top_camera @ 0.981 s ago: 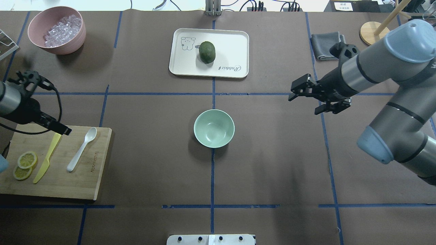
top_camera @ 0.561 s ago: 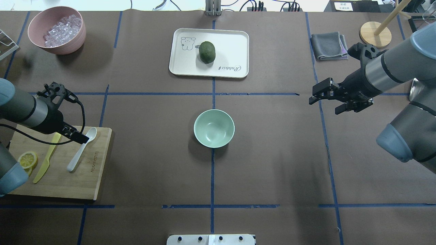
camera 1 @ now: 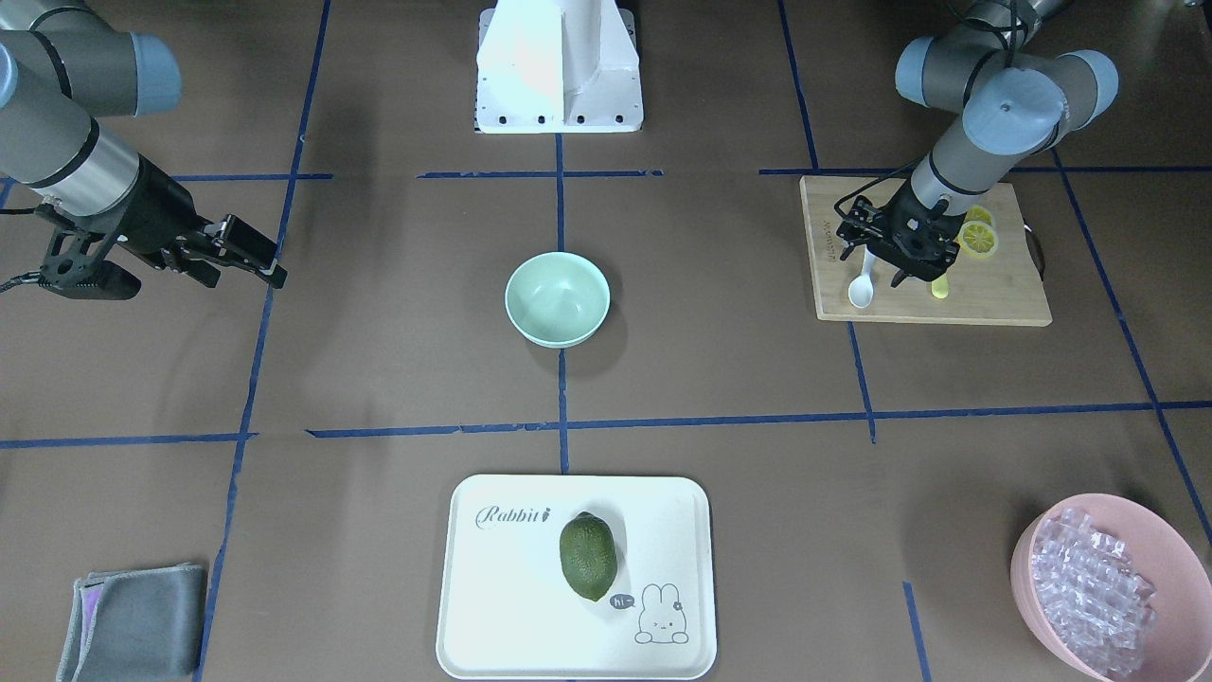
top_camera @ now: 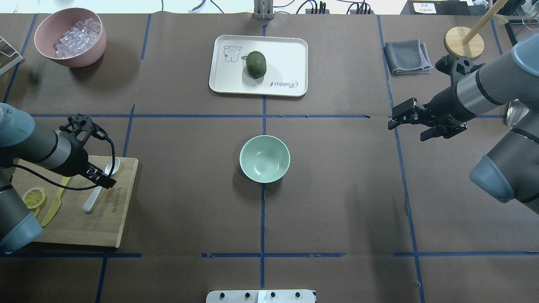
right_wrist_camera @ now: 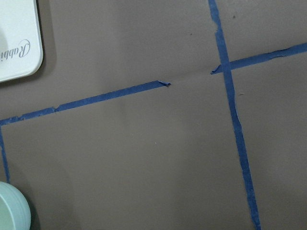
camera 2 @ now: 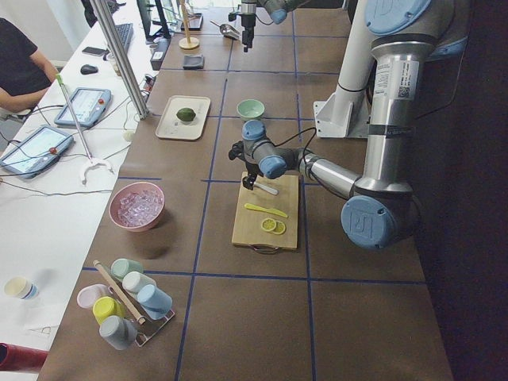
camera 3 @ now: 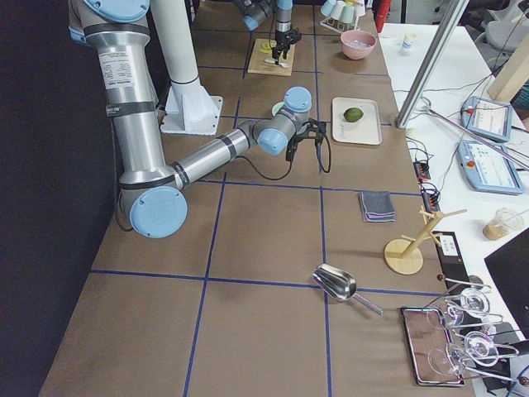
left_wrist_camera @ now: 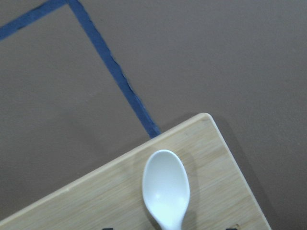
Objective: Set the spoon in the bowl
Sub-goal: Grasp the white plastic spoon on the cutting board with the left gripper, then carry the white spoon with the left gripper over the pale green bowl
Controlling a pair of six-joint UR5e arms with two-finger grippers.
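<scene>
The white spoon [top_camera: 90,201] lies on the wooden cutting board [top_camera: 84,227] at the left, its scoop [left_wrist_camera: 165,189] pointing toward the far edge. My left gripper [top_camera: 103,179] is open and hovers over the spoon's neck, with a finger on each side of it; it also shows in the front-facing view [camera 1: 895,263]. The mint-green bowl [top_camera: 264,158] stands empty at the table's middle, well to the right of the spoon. My right gripper [top_camera: 406,128] is open and empty, far right of the bowl, above bare table.
A yellow-green knife [top_camera: 54,206] and lemon slices [top_camera: 33,198] lie on the board beside the spoon. A pink bowl of clear pieces [top_camera: 70,37] is at the back left. A white tray [top_camera: 219,80] holds a green fruit [top_camera: 256,64]. A grey cloth [top_camera: 406,57] is at the back right.
My left gripper has moved right and lower, from above the knife to over the spoon's neck. My right arm has drawn back to the right.
</scene>
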